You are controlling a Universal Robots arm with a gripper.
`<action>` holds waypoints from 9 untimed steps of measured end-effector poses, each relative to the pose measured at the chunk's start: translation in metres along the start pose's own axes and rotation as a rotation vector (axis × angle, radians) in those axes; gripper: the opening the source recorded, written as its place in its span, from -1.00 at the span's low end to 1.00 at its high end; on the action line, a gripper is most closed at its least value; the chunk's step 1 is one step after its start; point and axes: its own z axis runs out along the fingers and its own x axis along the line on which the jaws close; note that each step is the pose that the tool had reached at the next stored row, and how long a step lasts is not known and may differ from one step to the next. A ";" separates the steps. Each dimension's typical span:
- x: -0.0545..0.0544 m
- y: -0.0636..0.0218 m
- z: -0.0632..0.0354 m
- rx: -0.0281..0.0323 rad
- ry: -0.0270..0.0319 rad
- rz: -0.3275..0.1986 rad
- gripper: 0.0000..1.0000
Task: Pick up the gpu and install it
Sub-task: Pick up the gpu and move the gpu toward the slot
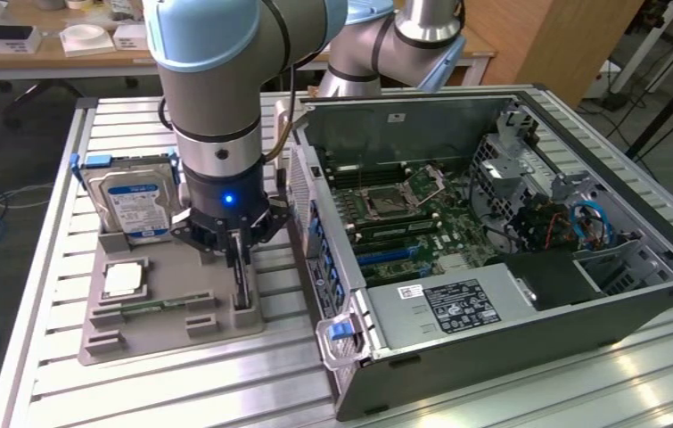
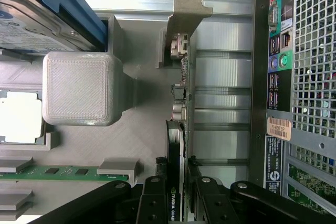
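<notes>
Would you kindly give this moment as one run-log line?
hand: around gpu | gpu: on edge in grey tray | computer case: open, beside tray

gpu (image 2: 177, 145) end hidden between end effector (image 2: 178, 182) fingers (image 2: 155, 195).

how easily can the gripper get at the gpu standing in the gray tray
Likely yes: its fingers look closed on the top edge of the gpu, and the hard drive and case stand clear.

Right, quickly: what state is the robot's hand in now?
Hand: closed on the gpu, which stands on edge in the grey tray.
</notes>
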 end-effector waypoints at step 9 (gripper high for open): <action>0.000 0.0000 -0.0001 0.0000 0.0000 0.000 -0.48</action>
